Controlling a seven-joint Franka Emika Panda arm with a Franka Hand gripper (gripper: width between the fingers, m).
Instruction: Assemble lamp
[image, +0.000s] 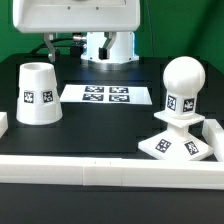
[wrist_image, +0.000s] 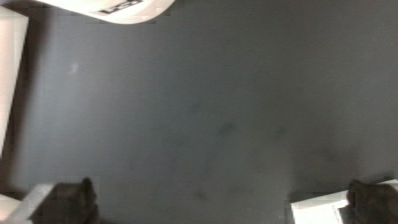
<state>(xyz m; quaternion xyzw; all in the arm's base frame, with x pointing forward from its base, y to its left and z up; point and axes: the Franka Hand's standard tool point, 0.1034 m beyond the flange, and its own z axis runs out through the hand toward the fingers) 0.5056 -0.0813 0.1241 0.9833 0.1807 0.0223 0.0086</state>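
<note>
Running along the front edge of the exterior view is a long white rail (image: 110, 172), nearest to the camera. Just behind it, on the exterior view's right, the square base (image: 180, 143) of the lamp sits on the black table (image: 95, 125), turned at an angle, and its far corner is close to a white rail (image: 212, 130) on that side. The rounded bulb (image: 184, 86) stands upright in the base, with two tags on its neck.

On the exterior view's left, well apart from the base, the tapered shade (image: 37, 95) stands on the table with the wide end down and a tag on its side. A short white block (image: 3, 127) lies at the left border.

Further back, between shade and bulb, the marker board (image: 106, 95) lies flat with four tags. Behind it the white arm (image: 108, 42) rises up at the far edge.

From the wrist view, the gripper (wrist_image: 217, 203) has its two dark fingertips (wrist_image: 63, 203) set wide apart, with mostly bare table between them, so it holds nothing. A rounded white shape (wrist_image: 121, 9) shows at the border; which part it is I cannot tell.
</note>
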